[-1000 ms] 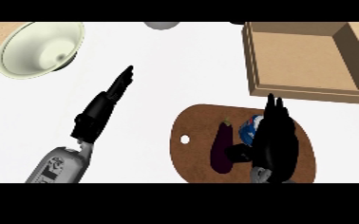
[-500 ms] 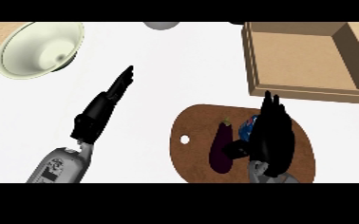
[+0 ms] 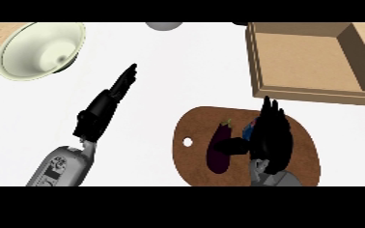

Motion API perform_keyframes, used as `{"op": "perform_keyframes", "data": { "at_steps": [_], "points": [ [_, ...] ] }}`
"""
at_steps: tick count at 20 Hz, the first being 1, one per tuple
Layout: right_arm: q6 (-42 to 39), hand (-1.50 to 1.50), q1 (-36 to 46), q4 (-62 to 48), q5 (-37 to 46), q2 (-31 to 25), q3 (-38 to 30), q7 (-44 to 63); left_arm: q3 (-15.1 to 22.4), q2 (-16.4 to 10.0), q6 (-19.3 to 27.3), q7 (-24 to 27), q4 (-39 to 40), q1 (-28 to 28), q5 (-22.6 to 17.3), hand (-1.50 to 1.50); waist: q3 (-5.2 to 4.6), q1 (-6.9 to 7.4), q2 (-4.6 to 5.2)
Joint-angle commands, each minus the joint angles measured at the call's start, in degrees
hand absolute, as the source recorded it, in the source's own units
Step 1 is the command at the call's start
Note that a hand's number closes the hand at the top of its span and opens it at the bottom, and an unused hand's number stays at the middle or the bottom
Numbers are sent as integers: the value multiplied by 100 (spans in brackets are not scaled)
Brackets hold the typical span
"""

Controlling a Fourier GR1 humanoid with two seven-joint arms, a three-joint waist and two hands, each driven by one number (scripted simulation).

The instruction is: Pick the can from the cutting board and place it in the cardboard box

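Observation:
A brown oval cutting board [image 3: 196, 162] lies at the lower right of the head view. On it, only a blue sliver of the can [image 3: 247, 129] shows, beside a purple eggplant [image 3: 218, 147]. My right hand [image 3: 273, 134] lies over the can and hides most of it, with fingers stretched toward the box and the thumb reaching left over the eggplant. The hand looks open, not closed round the can. The cardboard box [image 3: 260, 63] sits at the upper right, beyond the board. My left hand [image 3: 105, 107] rests open on the counter at centre left, fingers straight.
A cream bowl [image 3: 39, 50] stands at the upper left. A small grey round object [image 3: 164, 25] sits at the top edge. White counter lies between the left hand and the board.
My right hand has shifted slightly left over the can, and its thumb now lies across the eggplant. The left hand has not moved.

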State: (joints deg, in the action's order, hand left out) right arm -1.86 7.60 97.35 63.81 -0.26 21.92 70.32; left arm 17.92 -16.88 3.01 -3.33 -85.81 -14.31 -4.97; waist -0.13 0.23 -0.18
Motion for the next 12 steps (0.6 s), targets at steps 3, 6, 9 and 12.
{"op": "perform_keyframes", "data": {
  "at_steps": [3,6,9,12],
  "points": [
    [122,-150,164,-459,-221,25,-121,1029,-58,77,-72,133,123,-34,102,0,12,0,28],
    [192,-150,-184,-482,-4,25,-119,772,-89,80,-69,28,-22,66,99,0,13,-13,19],
    [89,-150,140,-711,-73,25,-283,832,-14,135,-6,-129,-106,60,222,0,14,15,21],
    [60,-150,-375,-472,38,25,-113,831,-215,-84,-330,249,2,251,31,0,9,-25,14]
  ]
}}
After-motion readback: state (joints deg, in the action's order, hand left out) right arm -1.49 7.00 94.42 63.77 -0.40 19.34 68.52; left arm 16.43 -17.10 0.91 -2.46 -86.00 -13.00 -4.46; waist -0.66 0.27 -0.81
